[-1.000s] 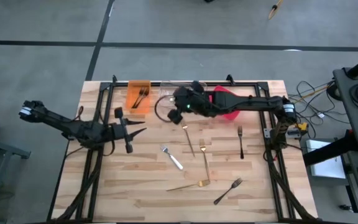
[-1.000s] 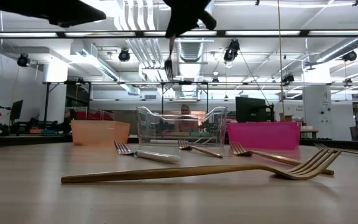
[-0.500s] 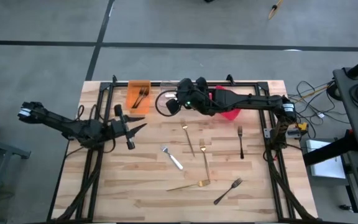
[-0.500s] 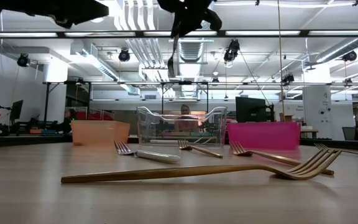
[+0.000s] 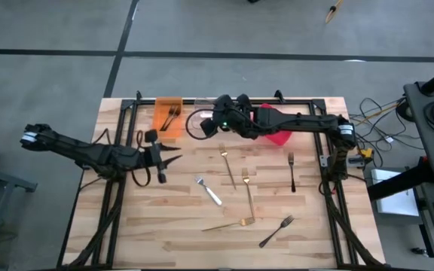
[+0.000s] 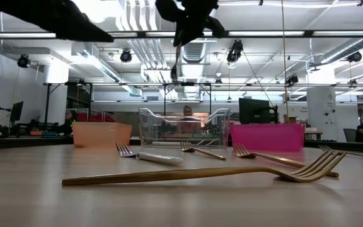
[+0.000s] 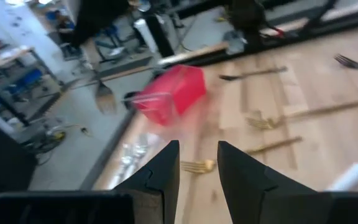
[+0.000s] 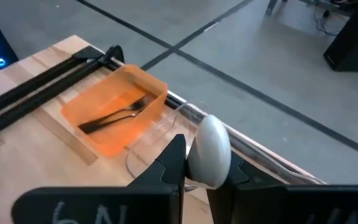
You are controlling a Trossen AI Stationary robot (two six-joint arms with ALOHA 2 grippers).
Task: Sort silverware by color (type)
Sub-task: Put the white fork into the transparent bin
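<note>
Wooden slats make up the pale counter (image 5: 179,226), with three plastic bins along its far edge: an orange bin (image 5: 167,117) holding dark forks (image 8: 114,114), a clear bin (image 6: 183,127) and a red bin (image 6: 267,136). Over the clear bin, the right pincer (image 8: 199,165) is clamped on a white-handled silver utensil (image 8: 210,149), which hangs from it in the low view. Out over the counter's left side hovers the left pincer (image 7: 197,165), its fingers apart and holding nothing. Loose on the counter lie a white-handled silver fork (image 5: 209,191), three gold forks (image 5: 236,223) and two dark forks (image 5: 291,171), well apart from the bins.
</note>
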